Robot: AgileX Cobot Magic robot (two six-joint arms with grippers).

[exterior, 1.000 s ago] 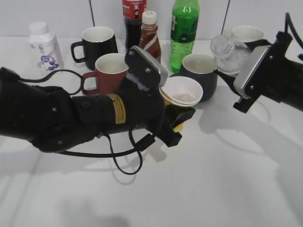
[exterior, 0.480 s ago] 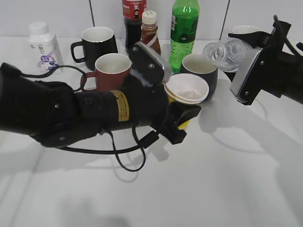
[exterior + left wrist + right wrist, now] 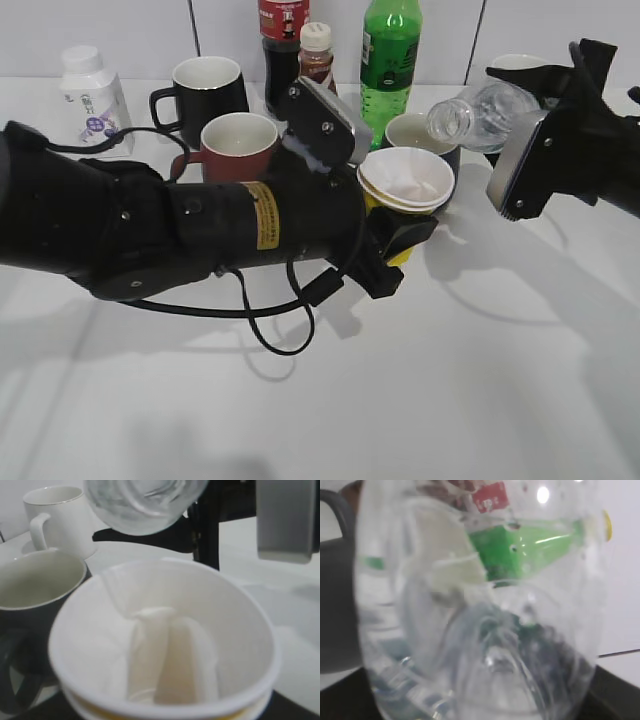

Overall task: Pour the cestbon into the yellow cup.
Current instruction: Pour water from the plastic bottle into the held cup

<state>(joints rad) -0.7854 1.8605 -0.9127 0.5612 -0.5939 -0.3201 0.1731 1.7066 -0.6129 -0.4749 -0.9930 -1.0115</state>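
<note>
My left gripper (image 3: 400,240) is shut on the yellow cup (image 3: 405,185), a stack of paper cups with a white inside, held up off the table. In the left wrist view the cup (image 3: 165,645) fills the frame. My right gripper (image 3: 535,140) is shut on the cestbon (image 3: 482,108), a clear bottle tipped on its side with its open mouth toward the cup, just up and right of the cup's rim. The bottle's mouth shows at the top of the left wrist view (image 3: 142,502). In the right wrist view the clear bottle (image 3: 480,610) fills the frame.
Behind the cup stand a dark grey mug (image 3: 420,135), a brown-red mug (image 3: 235,145), a black mug (image 3: 205,90), a green soda bottle (image 3: 388,55), a brown bottle (image 3: 316,60), a dark sauce bottle (image 3: 283,40), a white mug (image 3: 520,70) and a white pill bottle (image 3: 92,98).
My left gripper has raised the yellow cup and carried it right. My right gripper has tipped the cestbon further over and brought its mouth closer to the cup's rim.
</note>
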